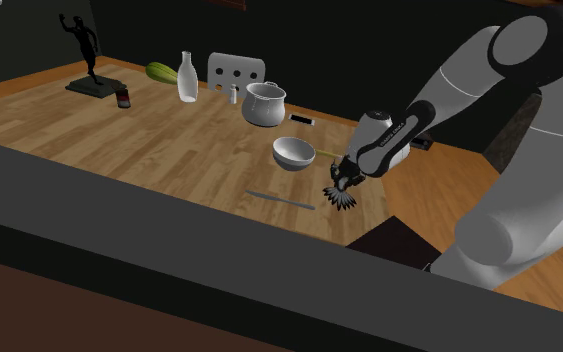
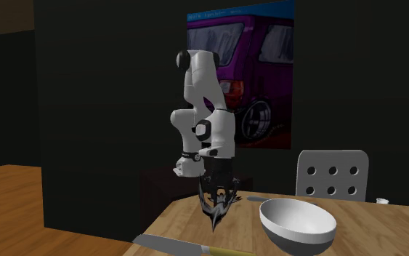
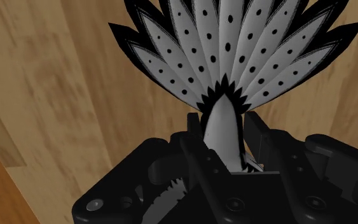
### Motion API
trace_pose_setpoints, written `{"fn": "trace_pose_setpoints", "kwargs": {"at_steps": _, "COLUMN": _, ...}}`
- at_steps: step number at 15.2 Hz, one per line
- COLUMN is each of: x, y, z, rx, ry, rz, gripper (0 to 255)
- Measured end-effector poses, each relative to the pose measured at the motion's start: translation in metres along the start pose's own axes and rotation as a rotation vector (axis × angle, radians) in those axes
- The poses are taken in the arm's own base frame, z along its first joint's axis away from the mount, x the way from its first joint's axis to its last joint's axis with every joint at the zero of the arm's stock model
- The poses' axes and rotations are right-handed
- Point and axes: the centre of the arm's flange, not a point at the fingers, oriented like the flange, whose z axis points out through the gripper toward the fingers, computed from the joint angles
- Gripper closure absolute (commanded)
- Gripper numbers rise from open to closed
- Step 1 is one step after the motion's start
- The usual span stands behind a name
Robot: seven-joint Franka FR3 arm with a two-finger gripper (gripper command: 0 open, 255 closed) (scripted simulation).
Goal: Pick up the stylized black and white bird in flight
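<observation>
Black and white, the bird (image 3: 234, 51) hung clamped in the claw (image 3: 224, 127). In the wrist view the two black fingers (image 3: 193, 127) pressed on either side of its narrow grey-white body. Its tail spread away from them as a fan of pale, black-spotted feathers with jagged black edges, over the wooden planks of the table (image 1: 119, 140). In the shoulder view the claw pointed down over the part of the table nearest the stand, the fan hanging below the fingers, just beside a white bowl (image 1: 294, 152) and close to a knife (image 1: 281, 199) lying flat on the wood. In the second exterior view the bird hung under the hand with its lowest tip close to the tabletop; whether that tip touched the wood or cleared it, I could not tell. Farther off on the table stood a white pot (image 1: 265, 104), a white bottle (image 1: 187, 77), a small shaker (image 1: 234, 94), a dark figurine (image 1: 87, 55) on a base and a green vegetable (image 1: 161, 72), all well apart from the claw. A white chair back (image 1: 236, 68) with round holes stood at the table's far side, and a picture (image 2: 243, 73) of a purple car hung on the dark wall behind the arm.
</observation>
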Motion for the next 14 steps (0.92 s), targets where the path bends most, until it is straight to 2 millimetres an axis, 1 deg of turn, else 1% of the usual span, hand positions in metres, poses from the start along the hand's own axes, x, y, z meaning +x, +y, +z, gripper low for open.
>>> {"fn": "trace_pose_setpoints", "kwargs": {"at_steps": 5, "x": 0.005, "y": 0.0, "z": -0.02, "rx": -0.001, "ry": 0.0, "rz": 0.002, "gripper": 255}}
{"fn": "trace_pose_setpoints", "kwargs": {"at_steps": 14, "x": 0.013, "y": 0.0, "z": -0.067, "rx": -0.001, "ry": 0.0, "rz": 0.002, "gripper": 255}}
